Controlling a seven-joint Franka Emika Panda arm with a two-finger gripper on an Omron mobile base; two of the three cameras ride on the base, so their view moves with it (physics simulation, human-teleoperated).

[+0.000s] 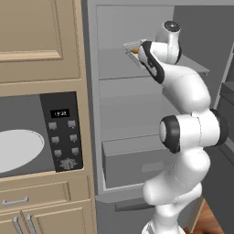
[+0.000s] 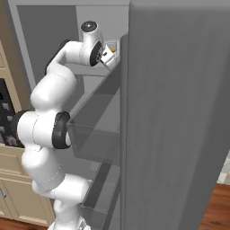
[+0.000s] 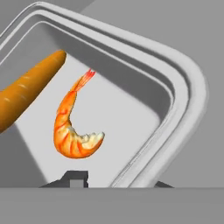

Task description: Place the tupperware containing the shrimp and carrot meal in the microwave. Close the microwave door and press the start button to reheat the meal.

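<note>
A tall grey fridge is seen standing open, with flat grey shelves inside and smooth bins on its door. Light wooden cupboards are set beside it, and a brown wood floor is seen below. The microwave is built into the cupboards; its white round plate and dark button panel are shown. The tupperware is kept on an upper fridge shelf. It is made of clear greyish plastic with a raised, rounded rim. A curled orange shrimp and a smooth carrot stick are held inside. The tool is placed at the rim; a firm grip cannot be told.
</note>
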